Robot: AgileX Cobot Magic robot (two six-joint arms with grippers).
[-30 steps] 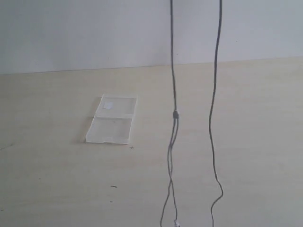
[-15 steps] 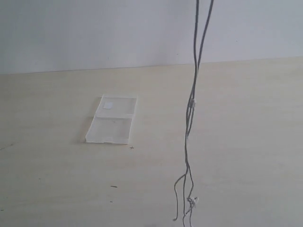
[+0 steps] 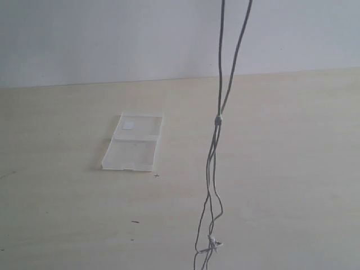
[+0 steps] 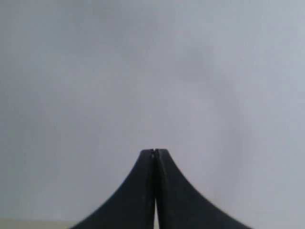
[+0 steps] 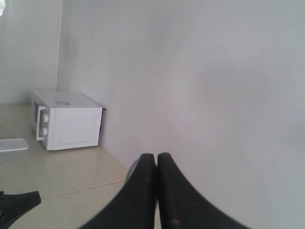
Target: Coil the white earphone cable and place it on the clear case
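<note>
The white earphone cable (image 3: 218,119) hangs in the air as two thin strands that come down from above the exterior view's top edge. They meet at a small splitter, and the earbuds (image 3: 214,243) dangle near the bottom edge. The clear case (image 3: 134,149) lies open and flat on the table to the left, its white patch (image 3: 129,125) on the far panel. Neither gripper shows in the exterior view. My left gripper (image 4: 155,151) and right gripper (image 5: 157,155) are both shut and held high against the wall. A thin pale sliver runs between each pair of fingers.
The pale wooden table (image 3: 292,169) ends at a white wall behind. In the right wrist view a white microwave (image 5: 66,120) stands by the wall, with a flat white item (image 5: 12,144) beside it and a dark object (image 5: 16,202) lower down.
The two hanging strands were wide apart and have come close together at the top. The cable swung right, then back left, and its lower end has risen and bunched.
</note>
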